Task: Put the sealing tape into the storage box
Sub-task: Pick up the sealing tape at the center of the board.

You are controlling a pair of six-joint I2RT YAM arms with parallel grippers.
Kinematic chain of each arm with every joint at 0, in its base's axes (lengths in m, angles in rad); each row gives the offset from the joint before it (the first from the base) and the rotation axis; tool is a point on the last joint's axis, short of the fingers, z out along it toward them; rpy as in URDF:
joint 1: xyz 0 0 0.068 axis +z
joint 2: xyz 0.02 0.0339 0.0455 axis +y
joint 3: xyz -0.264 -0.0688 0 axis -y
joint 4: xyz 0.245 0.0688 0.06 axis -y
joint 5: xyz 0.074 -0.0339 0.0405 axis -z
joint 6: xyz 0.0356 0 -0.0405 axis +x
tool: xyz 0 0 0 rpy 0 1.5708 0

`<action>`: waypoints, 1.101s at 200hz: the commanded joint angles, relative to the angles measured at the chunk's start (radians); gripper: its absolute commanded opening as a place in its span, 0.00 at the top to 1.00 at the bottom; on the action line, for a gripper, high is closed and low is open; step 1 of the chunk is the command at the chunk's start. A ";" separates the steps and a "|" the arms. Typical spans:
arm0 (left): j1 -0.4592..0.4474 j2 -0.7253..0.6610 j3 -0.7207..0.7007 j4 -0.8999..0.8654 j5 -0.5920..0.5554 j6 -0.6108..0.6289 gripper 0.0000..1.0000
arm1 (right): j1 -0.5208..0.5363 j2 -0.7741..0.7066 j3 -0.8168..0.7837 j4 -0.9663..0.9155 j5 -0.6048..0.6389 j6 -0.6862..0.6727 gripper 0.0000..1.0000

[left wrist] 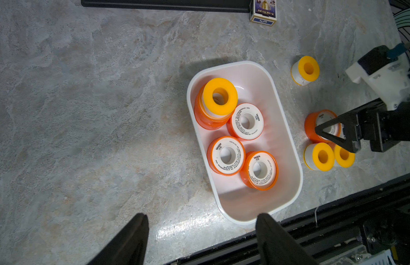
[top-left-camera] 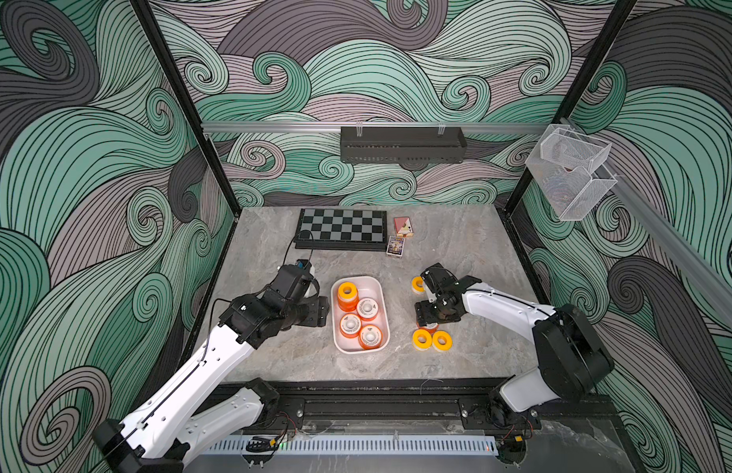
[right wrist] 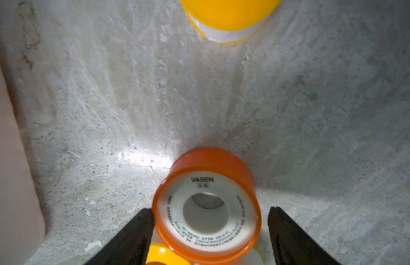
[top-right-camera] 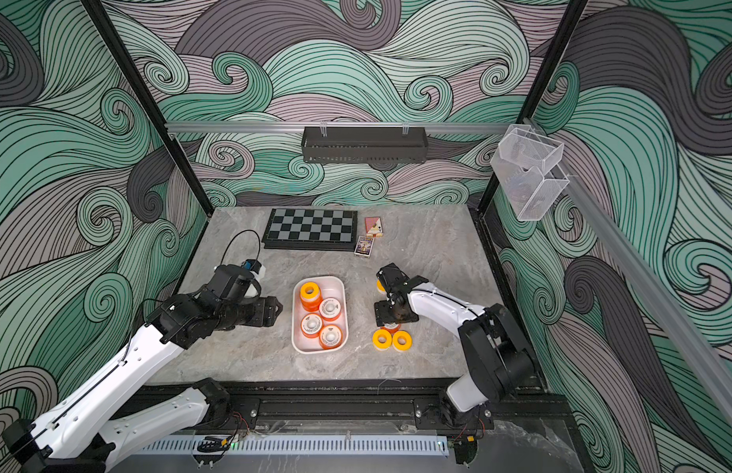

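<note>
The storage box (top-left-camera: 371, 288) is a white tray at the table's middle, also in the left wrist view (left wrist: 252, 202). In it lie three orange sealing tape spools with white faces (top-left-camera: 350, 325) and a yellow ring (top-left-camera: 347, 290) on top of an orange spool. My left gripper (left wrist: 201, 215) hangs open and empty just left of the box (top-right-camera: 299, 327). To the right of the box, my right gripper (right wrist: 210, 208) stands open astride an orange spool (right wrist: 207, 206) on the table. One finger touches it and the other stands clear. Two yellow rings (top-left-camera: 422, 339) (top-left-camera: 442, 340) sit by that spool, and another (top-left-camera: 417, 284) sits farther back.
A chessboard (top-left-camera: 342, 229) and two playing-card packs (top-left-camera: 403, 226) (top-left-camera: 396, 245) lie at the back of the table. A black shelf (top-left-camera: 403, 145) hangs on the rear rail, and clear mesh baskets (top-left-camera: 573, 172) hang at the right. A black rail (top-left-camera: 376, 405) runs along the front edge.
</note>
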 commanded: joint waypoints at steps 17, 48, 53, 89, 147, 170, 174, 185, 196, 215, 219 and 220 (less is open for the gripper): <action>-0.005 -0.016 -0.004 -0.004 -0.017 0.017 0.22 | -0.003 0.058 0.017 -0.008 -0.016 -0.009 0.25; -0.004 -0.016 -0.004 -0.004 -0.021 0.017 0.22 | -0.003 0.079 0.011 0.007 -0.037 -0.005 0.27; -0.004 -0.016 -0.004 -0.003 -0.020 0.017 0.22 | -0.003 0.081 0.010 0.010 -0.038 -0.005 0.28; -0.004 -0.015 -0.006 -0.005 -0.023 0.017 0.22 | -0.003 0.099 0.008 0.019 -0.041 -0.010 0.31; -0.006 -0.019 -0.010 -0.007 -0.033 0.011 0.22 | -0.002 0.091 0.017 0.018 -0.050 -0.019 0.24; -0.005 -0.017 -0.012 -0.006 -0.035 0.010 0.22 | 0.000 0.088 0.014 0.018 -0.050 -0.025 0.25; -0.005 -0.016 -0.012 -0.006 -0.037 0.009 0.22 | -0.001 0.087 0.014 0.017 -0.049 -0.025 0.25; -0.005 -0.015 -0.010 -0.007 -0.042 0.010 0.22 | 0.001 0.082 0.013 0.017 -0.044 -0.026 0.28; -0.004 -0.012 -0.010 -0.008 -0.047 0.009 0.22 | 0.003 0.081 0.016 0.018 -0.039 -0.026 0.29; -0.005 -0.016 -0.010 -0.011 -0.056 0.005 0.22 | 0.004 0.073 0.020 0.015 -0.040 -0.028 0.32; -0.005 -0.017 -0.009 -0.011 -0.055 0.005 0.22 | 0.004 0.070 0.023 0.011 -0.038 -0.029 0.32; -0.005 -0.018 -0.010 -0.011 -0.055 0.005 0.22 | 0.004 0.070 0.023 0.011 -0.038 -0.029 0.32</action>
